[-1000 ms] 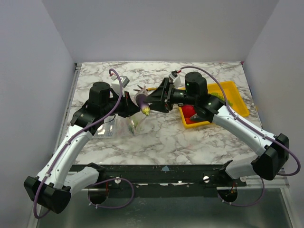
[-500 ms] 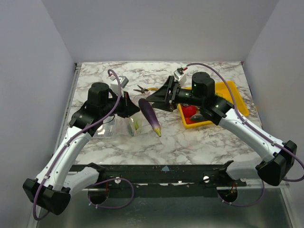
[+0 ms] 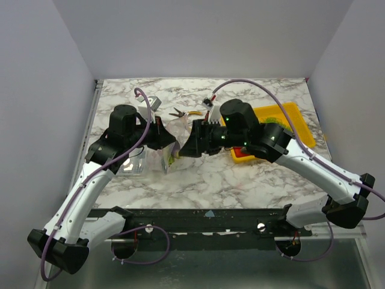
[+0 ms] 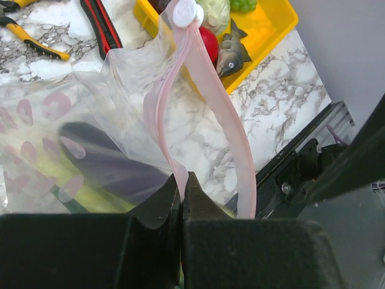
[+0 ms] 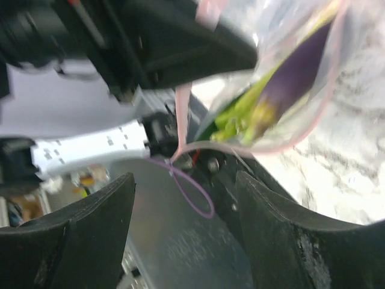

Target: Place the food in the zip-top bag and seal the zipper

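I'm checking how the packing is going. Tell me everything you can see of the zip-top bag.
The zip-top bag is clear, crinkly film printed with pink ovals. A pale pink zipper runs along its mouth and ends in a white tab. The mouth gapes, with its two strips bowed apart. The left hand is shut on the zipper at the mouth's edge. A purple eggplant and green pieces show through the film.
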